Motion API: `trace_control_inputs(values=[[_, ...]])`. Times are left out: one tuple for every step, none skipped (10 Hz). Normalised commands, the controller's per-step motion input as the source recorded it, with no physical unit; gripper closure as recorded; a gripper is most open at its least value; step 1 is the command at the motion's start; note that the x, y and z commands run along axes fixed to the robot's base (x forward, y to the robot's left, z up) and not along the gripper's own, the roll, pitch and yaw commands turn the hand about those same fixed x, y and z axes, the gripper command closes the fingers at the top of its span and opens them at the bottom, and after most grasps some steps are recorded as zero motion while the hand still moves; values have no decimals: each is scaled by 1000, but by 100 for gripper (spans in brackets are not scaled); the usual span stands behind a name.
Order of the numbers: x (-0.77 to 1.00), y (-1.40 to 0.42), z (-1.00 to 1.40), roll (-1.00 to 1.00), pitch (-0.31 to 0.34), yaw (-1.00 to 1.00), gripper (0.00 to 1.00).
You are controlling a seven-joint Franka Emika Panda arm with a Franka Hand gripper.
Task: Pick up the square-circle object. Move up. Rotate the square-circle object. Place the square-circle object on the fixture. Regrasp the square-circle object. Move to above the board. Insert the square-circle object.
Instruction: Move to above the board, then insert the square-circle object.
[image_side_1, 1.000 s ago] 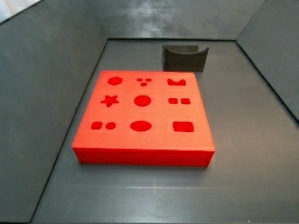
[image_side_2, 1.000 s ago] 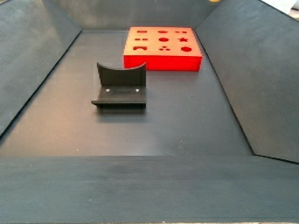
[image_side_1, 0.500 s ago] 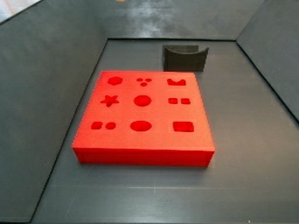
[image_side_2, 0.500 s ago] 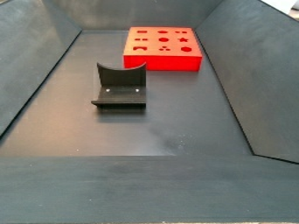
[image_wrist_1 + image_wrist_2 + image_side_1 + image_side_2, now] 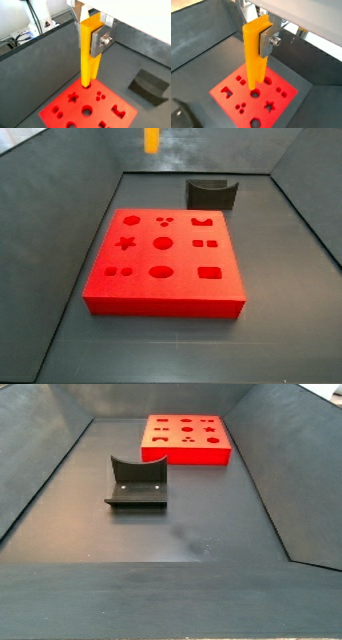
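The gripper (image 5: 92, 31) hung high above the board (image 5: 67, 116), clamped on the peg (image 5: 91, 52). In both wrist views its silver fingers (image 5: 269, 40) pressed the peg's upper part from opposite sides, and the peg's long axis ran straight down from the jaws, upright, its free lower end pointing at the board's top face. That end was clear of the board, with open air below it; in a wrist view the tip lined up roughly over a round cut-out (image 5: 254, 93), though how closely it sat over that hole could not be told.

In a side view only the peg's (image 5: 151, 139) lower end showed, a short orange strip at the top edge of the picture, well above the board (image 5: 181, 298) and toward its far left side. The gripper itself was out of that picture, and neither it nor the peg appeared in the remaining side view.

The fixture (image 5: 211, 194) stood on the dark floor just behind the board's far edge, apart from it, its curved notch upward. In a side view it (image 5: 136, 482) sat nearer the camera than the board (image 5: 186, 454). It carried nothing.
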Motion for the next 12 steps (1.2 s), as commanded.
trace_control_inputs(values=[[135, -268, -9, 38, 21, 10, 100], [107, -195, 0, 43, 20, 10, 100], [0, -17, 0, 0, 0, 0, 100], [-106, -51, 0, 0, 0, -351, 100], [0, 0, -17, -6, -69, -577, 100], [-83, -214, -71, -3, -114, -711, 100], [0, -123, -126, -34, -114, -866, 100], [0, -51, -137, -63, -91, -989, 100], [0, -20, -146, -66, -90, -1000, 100], [0, -20, -151, -66, -87, -1000, 100], [0, -23, -163, -69, -86, -1000, 100], [0, -29, -177, -70, -86, -1000, 100]])
